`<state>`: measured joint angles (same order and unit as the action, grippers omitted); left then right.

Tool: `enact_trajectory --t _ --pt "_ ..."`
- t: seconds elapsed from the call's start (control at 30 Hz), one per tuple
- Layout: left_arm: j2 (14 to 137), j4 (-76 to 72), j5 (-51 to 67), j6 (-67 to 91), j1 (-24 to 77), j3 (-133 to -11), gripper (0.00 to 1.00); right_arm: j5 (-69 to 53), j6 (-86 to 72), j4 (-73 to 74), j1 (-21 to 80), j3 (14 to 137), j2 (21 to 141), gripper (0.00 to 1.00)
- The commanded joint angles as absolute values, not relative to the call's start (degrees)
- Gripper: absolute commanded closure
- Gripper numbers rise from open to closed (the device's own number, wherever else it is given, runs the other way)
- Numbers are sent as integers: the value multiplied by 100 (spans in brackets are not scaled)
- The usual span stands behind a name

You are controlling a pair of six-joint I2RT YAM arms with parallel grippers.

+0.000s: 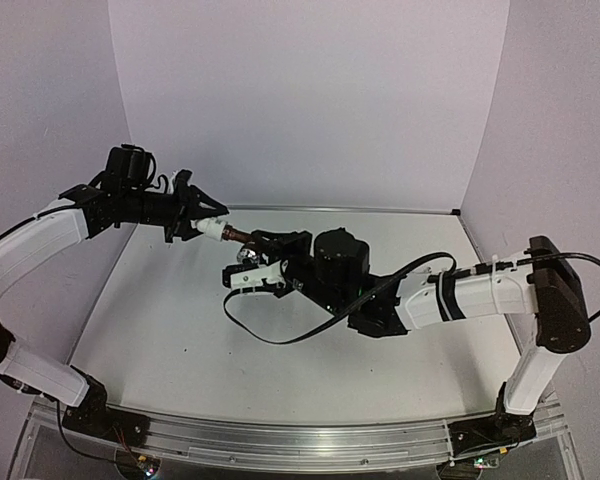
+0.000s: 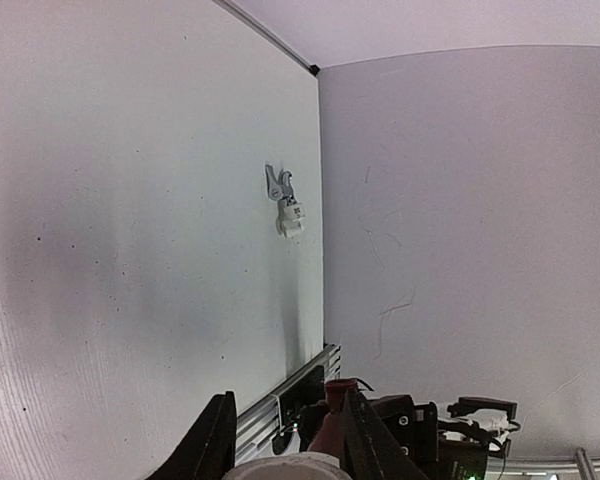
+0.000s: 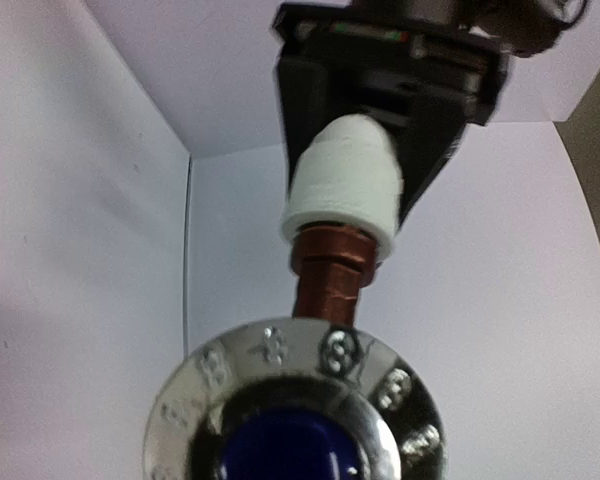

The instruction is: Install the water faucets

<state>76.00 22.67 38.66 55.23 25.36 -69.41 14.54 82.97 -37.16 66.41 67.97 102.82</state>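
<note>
While my left gripper (image 1: 202,226) is pinched on the white fitting (image 3: 342,175), one finger against each side, the brown faucet (image 1: 237,235) stands out of that fitting's open end. The faucet's long axis runs roughly level, from my left gripper toward my right gripper (image 1: 252,258). Its threaded end is in the fitting and its silvery knob (image 3: 295,400) faces the right wrist camera head-on. The right fingers sit behind the knob, at the faucet's body, but I cannot tell whether they press it or stand off it. The whole assembly is held in the air above the table (image 1: 180,330), toward the back, left of centre.

The chrome faucet (image 2: 283,200) lies flat on the table, well apart from both grippers and close to the seam where table meets wall. It has a white piece at one end.

The table is white and lightly speckled, with pale walls on three sides. A black cable (image 1: 270,337) hangs in the air from the right gripper to its own arm. A metal rail (image 1: 280,440) bounds the near edge. Bare table lies between the held faucet and that rail.
</note>
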Motion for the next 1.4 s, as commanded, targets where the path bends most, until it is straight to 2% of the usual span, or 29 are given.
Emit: enact_trajectory --t 0.0,0.03,0.17,0.27,0.33,0.43,0.57,0.63,0.7,0.8,1.0,1.07,1.1,1.2,1.27,1.37 --pt "7636 1970 4147 5423 2583 -7235 100 1343 6626 -2981 6706 7331 10108 81" --pt "7642 1970 4140 5375 2583 -7234 100 1245 6320 -2711 6704 7394 10074 83" --pt "7617 1959 4077 5098 2584 -7268 100 53 4018 -1518 6470 7608 9835 99" --pt "7496 1886 3868 4836 2584 -7279 100 -2335 1375 -1299 5617 7561 9640 100" --pt "7387 1748 3712 4707 2584 -7208 100 -4534 -1241 -2208 5020 7475 9812 100" --pt "7168 1319 3528 4676 2584 -6936 100 -5977 -5033 -4382 4643 7559 10502 97" --pt "6944 851 3364 4712 2584 -6642 100 -6166 -9348 -7147 4519 7899 11577 88" --pt "6860 814 3211 4712 2584 -6609 100 -5767 -10693 -8347 4413 7833 11989 86" --pt "6792 827 3036 4758 2584 -6583 100 -5254 -11531 -8987 4307 7477 12145 79" --pt "6689 955 2710 4932 2575 -6544 100 -5077 -10950 -8806 4135 6931 11917 66" --pt "6674 1299 2539 5087 2556 -6585 100 -5296 -7872 -6192 4062 6461 10877 29" --pt "6687 1344 2537 5110 2544 -6609 100 -5231 -6251 -4787 4065 6560 10472 24" --pt "6701 1371 2550 5133 2541 -6624 100 -4981 -5024 -3659 4090 6646 10188 22" --pt "6768 1414 2644 5206 2533 -6656 100 -3119 -1943 -982 4543 7150 9495 15" --pt "6811 1415 2738 5264 2523 -6666 100 -1755 -51 -332 5060 7380 9266 12" --pt "6896 1416 2976 5306 2514 -6698 100 -418 1680 -244 5585 7471 9150 10"
